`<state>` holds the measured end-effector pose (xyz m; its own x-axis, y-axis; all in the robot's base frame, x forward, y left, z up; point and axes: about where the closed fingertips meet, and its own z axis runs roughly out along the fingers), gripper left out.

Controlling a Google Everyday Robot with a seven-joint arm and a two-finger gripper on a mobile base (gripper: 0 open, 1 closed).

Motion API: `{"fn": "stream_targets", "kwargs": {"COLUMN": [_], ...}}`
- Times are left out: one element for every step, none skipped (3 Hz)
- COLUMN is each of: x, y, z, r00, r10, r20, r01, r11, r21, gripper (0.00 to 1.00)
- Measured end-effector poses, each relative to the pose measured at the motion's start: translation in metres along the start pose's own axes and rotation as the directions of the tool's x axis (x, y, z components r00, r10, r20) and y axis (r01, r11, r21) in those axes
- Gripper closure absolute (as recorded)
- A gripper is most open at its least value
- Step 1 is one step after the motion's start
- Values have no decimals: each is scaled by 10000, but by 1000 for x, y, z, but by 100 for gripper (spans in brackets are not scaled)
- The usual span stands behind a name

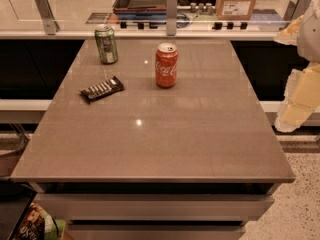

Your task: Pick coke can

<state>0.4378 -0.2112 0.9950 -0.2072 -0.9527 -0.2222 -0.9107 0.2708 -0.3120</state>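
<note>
The coke can (166, 65), red with white script and a silver top, stands upright on the grey-brown table (165, 134), towards the back and just right of centre. My gripper (299, 101) shows as pale cream arm parts at the right edge of the camera view, beyond the table's right side. It is well to the right of the can and touches nothing.
A green can with a silver top (106, 44) stands at the back left. A dark snack bar in a wrapper (102, 89) lies left of the coke can. A glass partition with metal posts (171, 6) runs behind the table. A drawer front (150, 206) sits under the front edge.
</note>
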Motion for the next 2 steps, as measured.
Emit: {"fn": "stream_targets", "kwargs": {"x": [0,-4], "y": [0,-3], "z": [0,-1], "r00": [10000,9998], "r10": [0,14], "r20": [1,173], "r01": [0,-17], "r11": [10000,9999], "r21": [1,139], "gripper": [0,0]}}
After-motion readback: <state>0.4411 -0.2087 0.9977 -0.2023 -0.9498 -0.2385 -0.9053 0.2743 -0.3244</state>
